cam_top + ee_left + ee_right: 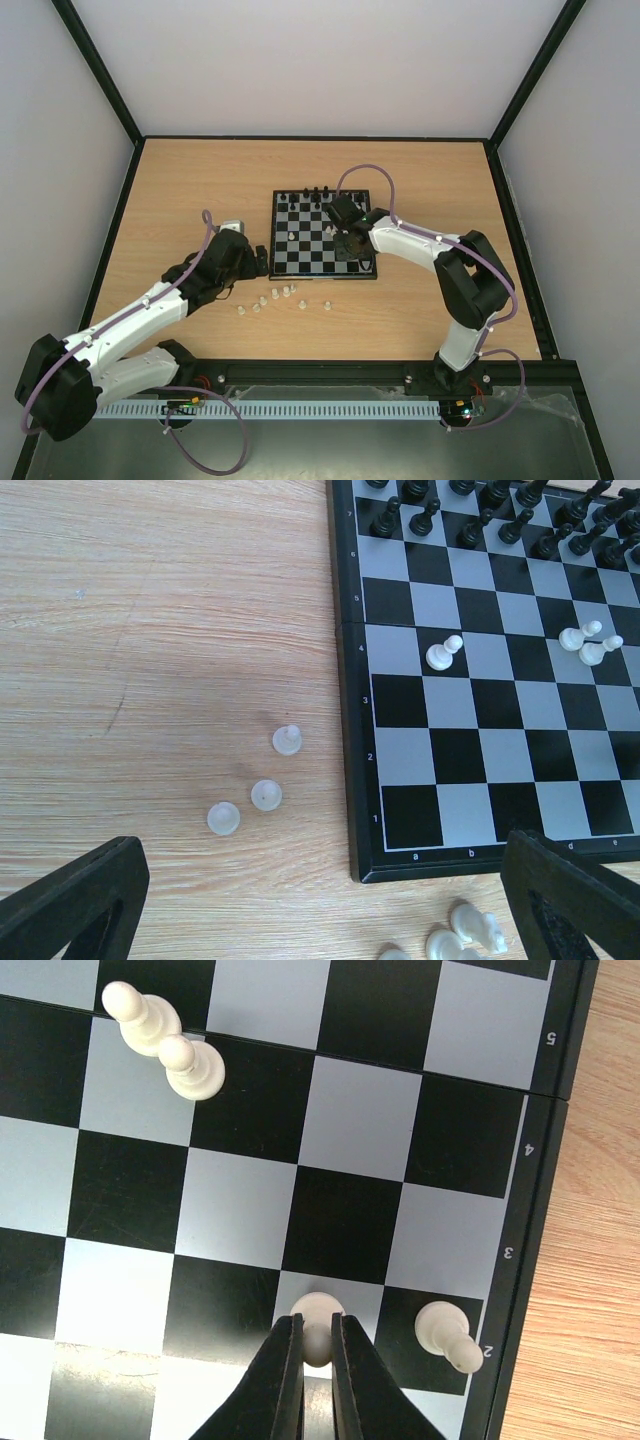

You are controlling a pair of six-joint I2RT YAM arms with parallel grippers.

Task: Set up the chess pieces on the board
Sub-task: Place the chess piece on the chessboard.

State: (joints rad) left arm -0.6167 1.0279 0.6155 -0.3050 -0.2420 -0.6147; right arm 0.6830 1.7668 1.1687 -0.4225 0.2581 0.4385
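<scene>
The left gripper (257,262) hangs with its jaws wide apart and holding nothing, over the table (180,190) just left of the board (345,730). Below it, loose chess pieces (266,795), small, whitish and translucent, lie scattered on the wood beside the board's near-left corner. The board's black border carries pale numerals 1 to 7 up its left side and letters a, b, d, e along the near edge. Black figures (480,520) line the far ranks. At the board's right side the right gripper (317,1332) is clamped on one white piece (318,1310) over a pale square by the numeral 2, another white pawn (440,1330) just beside it.
</scene>
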